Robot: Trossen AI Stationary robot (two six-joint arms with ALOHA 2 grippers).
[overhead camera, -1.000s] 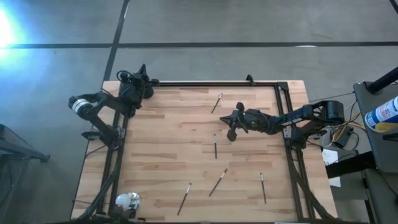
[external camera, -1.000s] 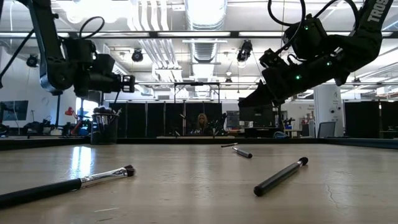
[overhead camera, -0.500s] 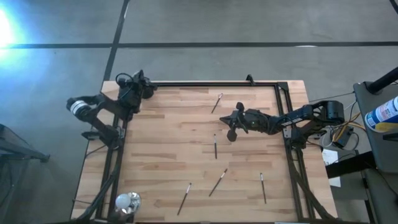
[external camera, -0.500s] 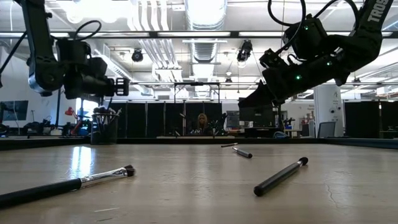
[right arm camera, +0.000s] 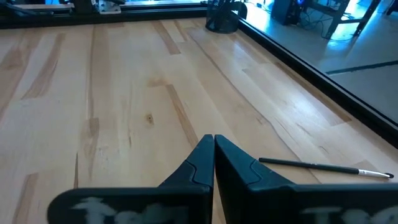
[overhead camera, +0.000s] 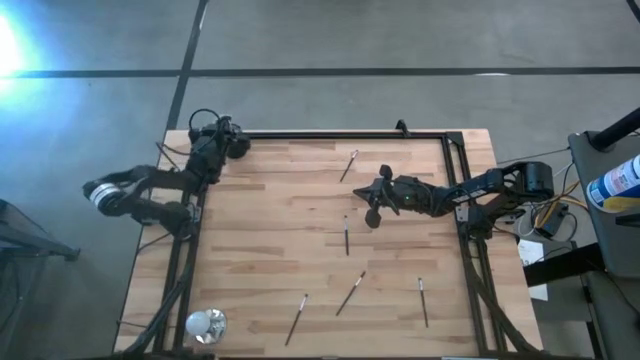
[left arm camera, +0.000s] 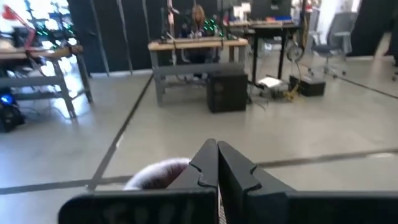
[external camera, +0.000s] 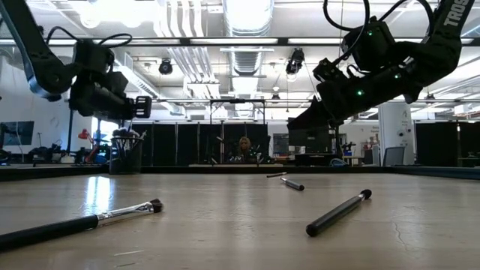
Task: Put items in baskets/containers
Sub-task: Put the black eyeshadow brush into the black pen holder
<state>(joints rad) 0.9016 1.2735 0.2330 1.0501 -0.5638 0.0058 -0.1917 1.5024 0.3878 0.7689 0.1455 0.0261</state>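
Wrist views are showing both our left gripper (left arm camera: 217, 163) and right gripper (right arm camera: 213, 155) pinched closed, the left holding a brush, the right empty. Cup (external camera: 126, 155) is standing far-left; brushes (overhead camera: 346, 236) are scattering mid-table, risking rolling if nudged.

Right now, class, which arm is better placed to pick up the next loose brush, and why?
The right. Its end effector hovers over mid-table beside a brush, fingers shut. The left end effector, also shut, sits at the far-left corner by the black cup, away from the loose brushes.
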